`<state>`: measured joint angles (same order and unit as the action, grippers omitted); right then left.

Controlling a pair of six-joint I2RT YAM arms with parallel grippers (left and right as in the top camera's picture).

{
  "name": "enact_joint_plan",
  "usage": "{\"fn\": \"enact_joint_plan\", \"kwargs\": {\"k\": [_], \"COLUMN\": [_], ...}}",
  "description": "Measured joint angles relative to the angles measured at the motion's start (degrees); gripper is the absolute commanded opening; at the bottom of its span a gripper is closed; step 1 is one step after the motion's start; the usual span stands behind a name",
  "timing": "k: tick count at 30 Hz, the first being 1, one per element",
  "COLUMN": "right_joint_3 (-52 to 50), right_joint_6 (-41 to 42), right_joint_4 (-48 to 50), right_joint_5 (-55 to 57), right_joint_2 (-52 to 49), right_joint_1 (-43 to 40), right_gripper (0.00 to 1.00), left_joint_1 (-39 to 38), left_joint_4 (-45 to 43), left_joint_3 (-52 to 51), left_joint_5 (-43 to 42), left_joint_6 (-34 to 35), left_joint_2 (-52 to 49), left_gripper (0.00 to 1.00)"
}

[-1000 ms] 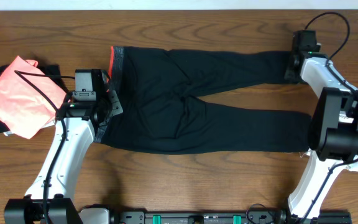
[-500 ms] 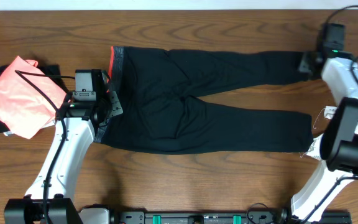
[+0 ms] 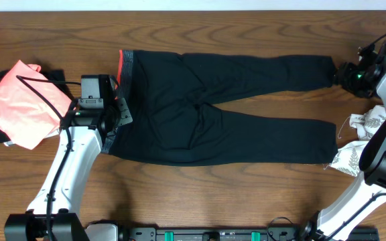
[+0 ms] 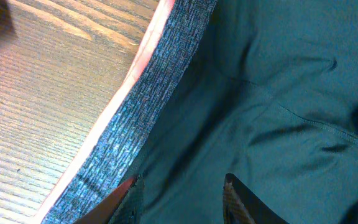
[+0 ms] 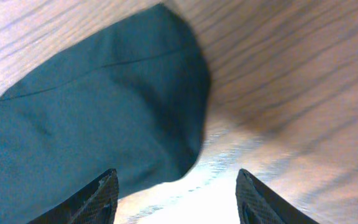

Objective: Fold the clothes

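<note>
Long black leggings (image 3: 200,114) lie flat across the table, with the grey waistband (image 3: 127,63), edged coral-red, at the left. My left gripper (image 3: 117,112) hangs over the lower part of the waistband. In the left wrist view that gripper (image 4: 182,180) is open, its jaws apart over flat black cloth beside the waistband (image 4: 142,106). My right gripper (image 3: 342,72) is just right of the upper leg's end (image 3: 324,67). In the right wrist view this gripper (image 5: 176,174) is open and holds nothing, and the cuff (image 5: 117,93) lies ahead on the wood.
A coral-pink cloth (image 3: 19,104) lies on something dark at the far left. At the right edge, beside the right arm's base (image 3: 380,167), is a white leaf-print cloth (image 3: 357,144). Bare wood shows along the front.
My right gripper drew the upper leg's end to the right, opened and let it go, then moved off further right. The left arm has not moved.
</note>
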<state>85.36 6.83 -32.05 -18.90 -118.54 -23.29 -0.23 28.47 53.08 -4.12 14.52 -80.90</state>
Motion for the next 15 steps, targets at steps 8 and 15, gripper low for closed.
{"fn": "enact_joint_plan", "kwargs": {"k": [8,15], "right_joint_3": [0.04,0.52], "right_joint_6": [2.08,3.61], "right_joint_4": [2.01,5.92], "right_joint_5": [-3.54,-6.40], "right_joint_2": [-5.44,-7.39], "right_joint_1": [-0.09,-0.04], "right_gripper": [0.59,0.22], "left_joint_1": [0.00,-0.02], "left_joint_4": [0.48,0.63], "left_joint_3": [0.00,0.00], "left_joint_5": [0.00,0.00], "left_joint_6": [-0.02,-0.04], "left_joint_2": [0.00,0.00], "left_gripper": [0.42,0.42]}}
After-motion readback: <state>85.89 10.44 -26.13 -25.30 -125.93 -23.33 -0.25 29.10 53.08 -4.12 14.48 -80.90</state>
